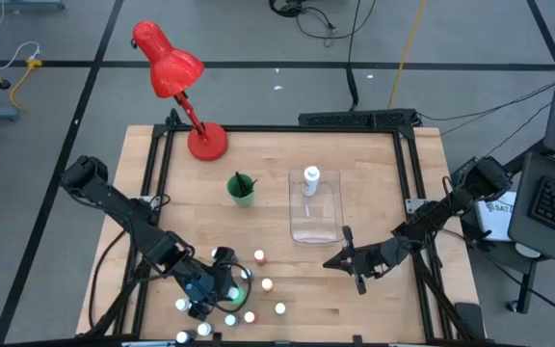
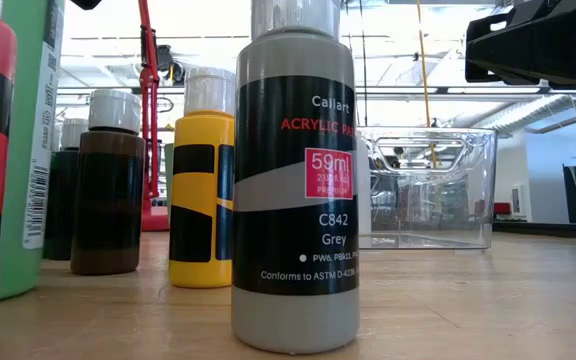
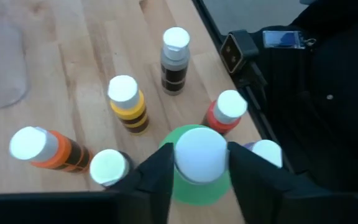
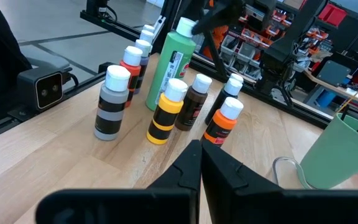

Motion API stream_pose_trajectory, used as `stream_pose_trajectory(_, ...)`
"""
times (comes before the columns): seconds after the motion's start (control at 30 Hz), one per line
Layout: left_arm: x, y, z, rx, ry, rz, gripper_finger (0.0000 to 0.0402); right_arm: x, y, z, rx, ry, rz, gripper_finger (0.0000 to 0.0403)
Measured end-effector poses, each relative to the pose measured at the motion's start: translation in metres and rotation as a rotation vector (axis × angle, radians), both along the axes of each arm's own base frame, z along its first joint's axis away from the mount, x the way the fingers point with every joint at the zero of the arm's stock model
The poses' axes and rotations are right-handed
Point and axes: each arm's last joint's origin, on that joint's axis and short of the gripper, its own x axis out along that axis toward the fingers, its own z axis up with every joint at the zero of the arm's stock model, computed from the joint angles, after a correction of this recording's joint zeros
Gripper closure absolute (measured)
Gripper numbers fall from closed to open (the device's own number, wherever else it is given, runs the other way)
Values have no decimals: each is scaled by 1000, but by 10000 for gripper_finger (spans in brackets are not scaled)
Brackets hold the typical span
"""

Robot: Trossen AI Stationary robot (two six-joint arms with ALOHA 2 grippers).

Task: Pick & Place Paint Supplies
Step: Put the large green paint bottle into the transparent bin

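Gripping the tall green bottle (image 3: 197, 180) by its white cap, your left gripper (image 3: 199, 163) can lift it toward the clear bin (image 1: 315, 207).

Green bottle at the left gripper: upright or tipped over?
Upright. The green bottle stands tall among the smaller bottles, and the left gripper has a finger on each side of its white cap.

Looking like a robotics lab or workshop. Wooden worktop (image 1: 355, 164) sitting in a black metal frame (image 1: 258, 128) on a grey floor with taped lines and loose cables (image 1: 355, 58) running across it. Keyboard (image 1: 554, 204) showing at the side. Open ceiling with ducting (image 2: 558, 105) and parts-bin racks (image 4: 247, 43) showing behind.
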Motion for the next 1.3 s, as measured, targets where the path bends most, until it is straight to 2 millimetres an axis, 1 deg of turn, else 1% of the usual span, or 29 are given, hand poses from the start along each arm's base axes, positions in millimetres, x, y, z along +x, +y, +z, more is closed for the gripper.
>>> stream_pose_trajectory(0.07,0,0,0,-7,2,-13,300,0,0,0,0,0,0,399)
stream_pose_trajectory(0.1,0,-1,0,-12,3,-24,313,0,0,0,0,0,0,399)
stream_pose_trajectory(0.23,2,-2,2,2,-39,-28,312,0,0,0,0,0,0,399)
stream_pose_trajectory(0.47,5,-3,14,-7,-55,-8,312,0,0,0,0,0,0,399)
stream_pose_trajectory(0.53,5,-2,25,-4,-46,51,312,0,0,0,0,0,0,398)
stream_pose_trajectory(0.57,6,-2,33,1,-54,78,312,0,0,0,0,0,0,399)
stream_pose_trajectory(0.67,6,-1,63,22,-91,120,312,0,0,0,-1,1,0,399)
stream_pose_trajectory(0.77,4,2,99,61,-163,171,312,0,0,0,-1,1,0,399)
stream_pose_trajectory(0.83,5,10,122,108,-227,209,312,0,0,0,-1,1,0,399)
stream_pose_trajectory(0.9,8,21,142,153,-291,254,312,0,0,0,0,1,0,399)
stream_pose_trajectory(0.97,15,35,156,188,-344,293,312,0,0,0,0,0,0,399)
stream_pose_trajectory(1.03,22,50,165,203,-370,310,312,0,0,0,0,1,0,399)
stream_pose_trajectory(1.13,36,76,169,161,-356,289,312,0,0,0,-2,0,0,399)
stream_pose_trajectory(1.2,53,94,164,110,-331,271,312,0,0,0,-3,0,0,399)
stream_pose_trajectory(1.3,80,115,151,86,-321,250,312,0,0,0,-12,-1,2,399)
